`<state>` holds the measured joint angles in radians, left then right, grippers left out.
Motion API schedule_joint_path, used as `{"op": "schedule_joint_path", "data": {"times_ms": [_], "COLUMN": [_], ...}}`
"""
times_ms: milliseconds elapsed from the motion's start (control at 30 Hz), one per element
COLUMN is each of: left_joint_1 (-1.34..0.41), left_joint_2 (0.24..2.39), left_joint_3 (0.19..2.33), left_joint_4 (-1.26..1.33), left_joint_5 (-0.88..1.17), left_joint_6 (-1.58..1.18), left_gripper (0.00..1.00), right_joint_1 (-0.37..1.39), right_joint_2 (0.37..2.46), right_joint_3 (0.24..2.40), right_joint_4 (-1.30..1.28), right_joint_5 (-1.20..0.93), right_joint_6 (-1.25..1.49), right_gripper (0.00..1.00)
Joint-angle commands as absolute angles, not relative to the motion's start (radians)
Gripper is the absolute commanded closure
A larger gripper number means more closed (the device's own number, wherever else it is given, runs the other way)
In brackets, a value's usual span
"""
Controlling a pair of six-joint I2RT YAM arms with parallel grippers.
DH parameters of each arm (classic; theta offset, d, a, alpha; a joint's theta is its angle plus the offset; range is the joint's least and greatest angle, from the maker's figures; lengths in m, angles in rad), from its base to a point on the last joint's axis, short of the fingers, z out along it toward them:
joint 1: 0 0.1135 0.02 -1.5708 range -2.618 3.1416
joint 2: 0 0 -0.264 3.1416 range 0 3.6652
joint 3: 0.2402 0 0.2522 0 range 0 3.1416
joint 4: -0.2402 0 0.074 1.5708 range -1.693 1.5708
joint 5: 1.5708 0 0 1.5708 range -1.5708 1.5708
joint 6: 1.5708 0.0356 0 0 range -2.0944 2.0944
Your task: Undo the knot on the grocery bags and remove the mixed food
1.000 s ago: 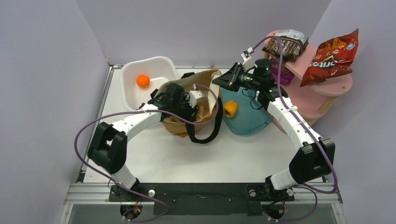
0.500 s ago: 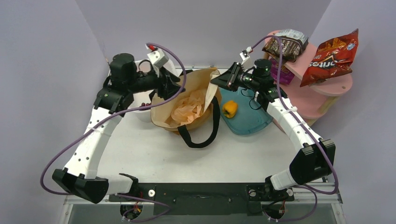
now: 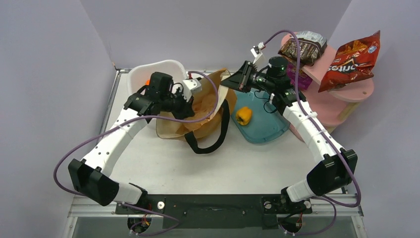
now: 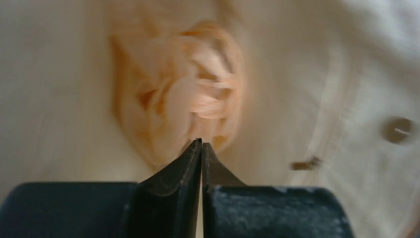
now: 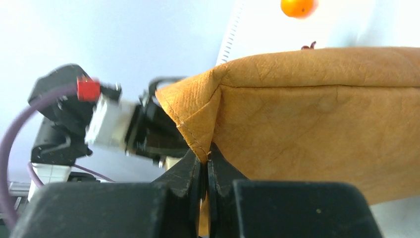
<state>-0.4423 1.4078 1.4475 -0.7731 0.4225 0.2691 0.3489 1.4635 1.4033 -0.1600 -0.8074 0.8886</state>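
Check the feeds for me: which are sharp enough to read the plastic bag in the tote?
Left wrist: the plastic bag is smeared and soft; only the closed left gripper is crisp. Right wrist: the tote edge pinched in the right gripper is sharp, the left arm behind blurred. Top view: sharp, evenly lit, but that arm covers most of the plastic bag.

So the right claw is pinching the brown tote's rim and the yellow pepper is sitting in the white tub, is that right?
Not quite: the yellow pepper sits in the teal tub, not the white one; the top view shows it. The right claw is indeed pinching the brown tote at its rim.
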Motion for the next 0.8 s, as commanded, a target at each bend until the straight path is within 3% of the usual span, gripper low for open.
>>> {"op": "schedule_joint_path", "data": {"times_ms": [0,333,467,533,567,633,767], "left_joint_1": [-0.492,-0.535,-0.544,-0.499,-0.447,-0.354,-0.238], "left_joint_2": [1.295,1.335,1.349,1.314,1.294,1.22,1.07], "left_joint_3": [1.434,1.458,1.464,1.462,1.454,1.424,1.391], "left_joint_4": [-0.705,-0.305,-0.293,-0.318,-0.307,-0.296,-0.388], "left_joint_5": [0.714,0.917,0.918,0.886,0.865,0.789,0.625], "left_joint_6": [0.226,-0.286,-0.285,-0.271,-0.274,-0.264,-0.117], "left_gripper": [1.0,1.0,1.0,0.83,0.69,0.62,0.59], "right_joint_1": [0.358,0.383,0.431,0.439,0.438,0.436,0.445], "right_joint_2": [1.478,1.644,1.726,1.743,1.743,1.731,1.731], "right_joint_3": [1.542,1.693,1.782,1.811,1.811,1.796,1.789], "right_joint_4": [-0.102,-0.173,-0.119,-0.095,-0.076,-0.04,0.024], "right_joint_5": [-0.787,-0.761,-0.812,-0.853,-0.871,-0.889,-0.913], "right_joint_6": [0.852,0.792,0.806,0.808,0.81,0.812,0.814], "right_gripper": [1.0,1.0,1.0,1.0,1.0,1.0,1.0]}}
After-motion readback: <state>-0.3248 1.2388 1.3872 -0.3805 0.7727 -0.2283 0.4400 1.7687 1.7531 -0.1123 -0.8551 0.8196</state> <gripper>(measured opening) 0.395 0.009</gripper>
